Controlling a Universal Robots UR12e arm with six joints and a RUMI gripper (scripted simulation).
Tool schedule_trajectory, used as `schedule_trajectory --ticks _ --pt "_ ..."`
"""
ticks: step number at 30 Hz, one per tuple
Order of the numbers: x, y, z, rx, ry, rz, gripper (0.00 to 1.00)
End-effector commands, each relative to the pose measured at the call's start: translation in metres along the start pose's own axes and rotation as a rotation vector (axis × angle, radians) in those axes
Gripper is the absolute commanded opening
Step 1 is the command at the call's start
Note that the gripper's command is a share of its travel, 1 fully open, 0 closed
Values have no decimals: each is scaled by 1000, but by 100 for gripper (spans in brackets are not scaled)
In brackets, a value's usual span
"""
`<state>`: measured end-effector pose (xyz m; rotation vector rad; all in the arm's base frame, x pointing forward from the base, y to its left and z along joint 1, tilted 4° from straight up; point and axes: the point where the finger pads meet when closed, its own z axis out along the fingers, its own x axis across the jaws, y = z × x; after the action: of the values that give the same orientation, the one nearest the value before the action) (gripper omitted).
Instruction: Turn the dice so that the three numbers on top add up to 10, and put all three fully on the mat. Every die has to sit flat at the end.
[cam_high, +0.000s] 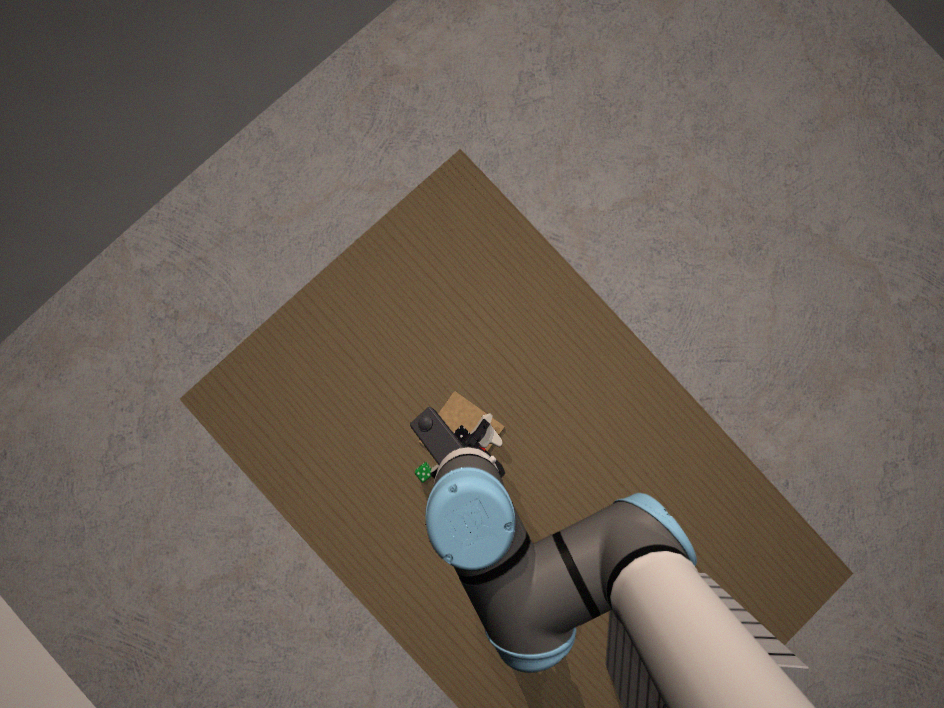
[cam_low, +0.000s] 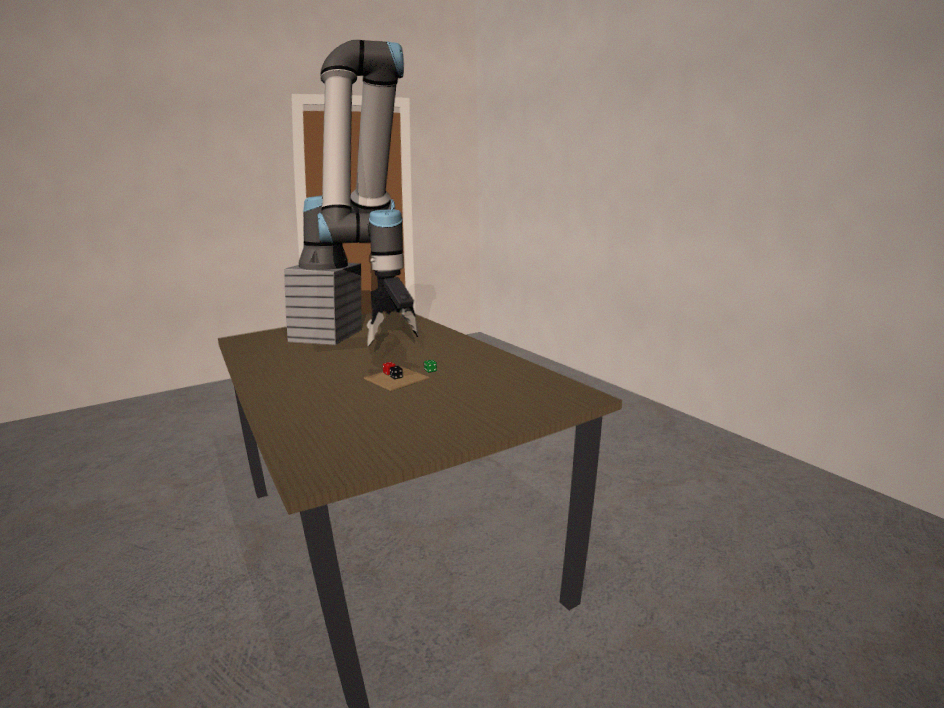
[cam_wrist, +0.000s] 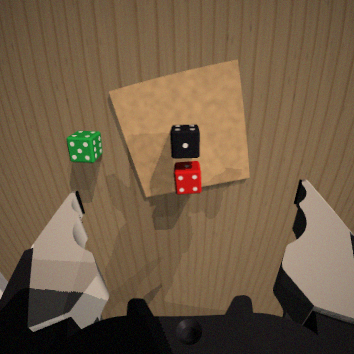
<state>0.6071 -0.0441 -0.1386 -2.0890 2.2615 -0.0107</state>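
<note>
The black die (cam_low: 395, 372) (cam_wrist: 185, 142) lies flat on the tan mat (cam_high: 457, 403) (cam_low: 391, 385) (cam_wrist: 215, 82), one pip on top. The red die (cam_low: 388, 368) (cam_wrist: 188, 180) sits close below it in the wrist view, flat, with four on top. It is at the mat's edge; I cannot tell if its base is fully on. The green die (cam_high: 423, 472) (cam_low: 430, 365) (cam_wrist: 84, 148) lies flat on the table beside the mat, five on top. My gripper (cam_low: 393, 339) (cam_wrist: 186, 187) is wide open and empty, raised above the table near the red die's side of the mat.
The wooden table (cam_high: 488, 304) (cam_low: 457, 411) (cam_wrist: 280, 100) extends around the mat. In the top view the arm covers part of the mat and the red die. The striped robot base (cam_low: 311, 306) stands at the table's back.
</note>
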Motion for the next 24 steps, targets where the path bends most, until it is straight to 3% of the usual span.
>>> schedule_trajectory --ticks 1,8,18,21,24 --pt "-2 -1 0 1 0 -23 100" --pt "-9 -2 0 1 0 -112 100" --pt "-37 -5 2 1 1 -444 100" --pt "-37 -5 2 1 1 -445 100" --pt "-50 -6 3 1 1 -591 100"
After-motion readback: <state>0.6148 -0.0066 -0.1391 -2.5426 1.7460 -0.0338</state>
